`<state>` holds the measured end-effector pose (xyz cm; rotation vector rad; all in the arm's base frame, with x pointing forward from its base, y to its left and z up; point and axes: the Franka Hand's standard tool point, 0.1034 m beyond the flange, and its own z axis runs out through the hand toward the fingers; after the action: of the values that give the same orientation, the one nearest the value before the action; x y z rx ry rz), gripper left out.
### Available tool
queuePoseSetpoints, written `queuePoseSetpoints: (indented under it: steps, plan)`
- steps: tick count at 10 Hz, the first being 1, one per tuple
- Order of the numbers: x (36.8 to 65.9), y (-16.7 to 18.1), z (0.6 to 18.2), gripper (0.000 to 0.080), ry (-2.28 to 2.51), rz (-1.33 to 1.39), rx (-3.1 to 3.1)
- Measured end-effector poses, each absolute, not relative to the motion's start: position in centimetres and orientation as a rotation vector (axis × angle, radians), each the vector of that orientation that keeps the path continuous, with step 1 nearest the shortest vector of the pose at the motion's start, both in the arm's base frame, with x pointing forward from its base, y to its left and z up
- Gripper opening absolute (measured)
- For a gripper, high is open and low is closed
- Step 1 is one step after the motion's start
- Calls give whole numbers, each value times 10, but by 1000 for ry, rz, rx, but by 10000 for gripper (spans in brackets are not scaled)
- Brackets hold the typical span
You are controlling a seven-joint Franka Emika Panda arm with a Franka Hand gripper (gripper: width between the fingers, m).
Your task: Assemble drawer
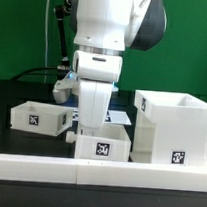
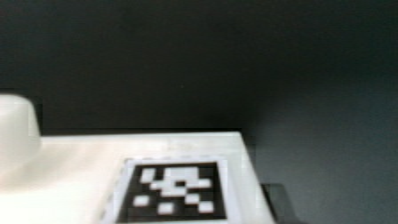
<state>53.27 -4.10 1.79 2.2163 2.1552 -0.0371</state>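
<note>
No words, brands or numbers can be read; the only signs are black-and-white square tags [image 1: 33, 116] on the left tray [image 1: 52, 116], the middle tray [image 1: 119, 145], the tall shell [image 1: 170, 121] and the flat white sheet behind the gripper.

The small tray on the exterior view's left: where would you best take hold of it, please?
Pinch one thin side wall of the left tray at its rim, coming straight down from above: it sits upright and open-topped, probably too wide to span.
</note>
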Motion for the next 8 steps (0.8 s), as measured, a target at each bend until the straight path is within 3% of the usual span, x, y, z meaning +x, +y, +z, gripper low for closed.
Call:
queuePoseSetpoints:
  steps: [5,8]
  plan:
    - [532,-60,16,41,2231,2,2191]
    - [538,-47,15,41,2242,17,2185]
